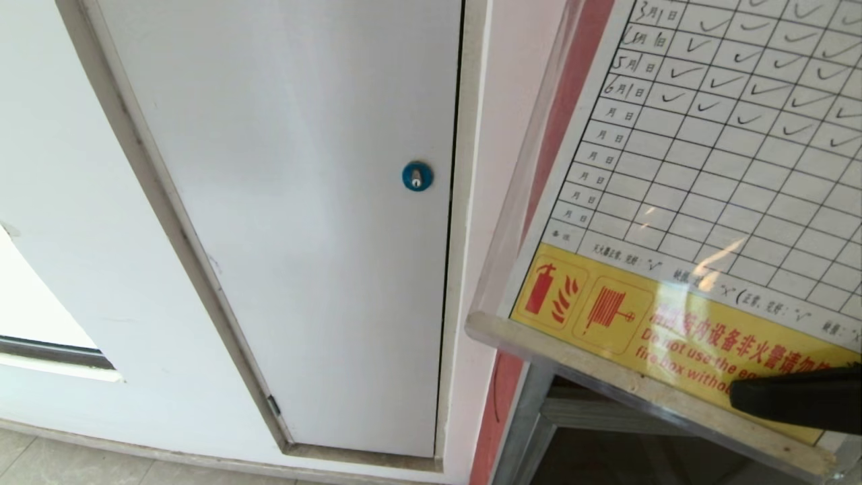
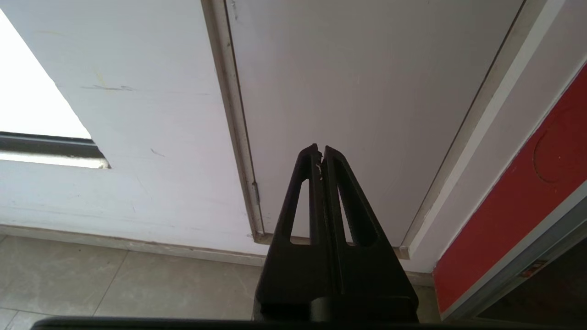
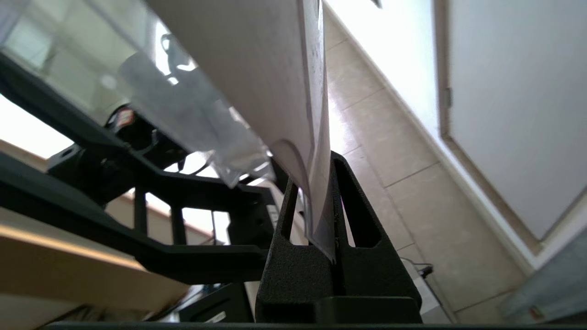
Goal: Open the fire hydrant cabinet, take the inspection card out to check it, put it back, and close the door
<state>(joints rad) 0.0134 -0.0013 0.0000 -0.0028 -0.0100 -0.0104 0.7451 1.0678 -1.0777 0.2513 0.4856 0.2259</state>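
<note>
The inspection card, a white ruled grid with ticks and a yellow band with red fire icons, is held up tilted, filling the right of the head view inside a clear sleeve. My right gripper is shut on its lower edge at the yellow band; in the right wrist view the card rises from between the closed fingers of the gripper. Behind the card, the fire hydrant cabinet shows only its red side and silver frame. The white door beside it is in view. My left gripper hangs shut and empty, facing the wall.
A plain white panel door with a round blue lock stands to the left of the cabinet. A window ledge lies further left. Tiled floor runs along the wall's base.
</note>
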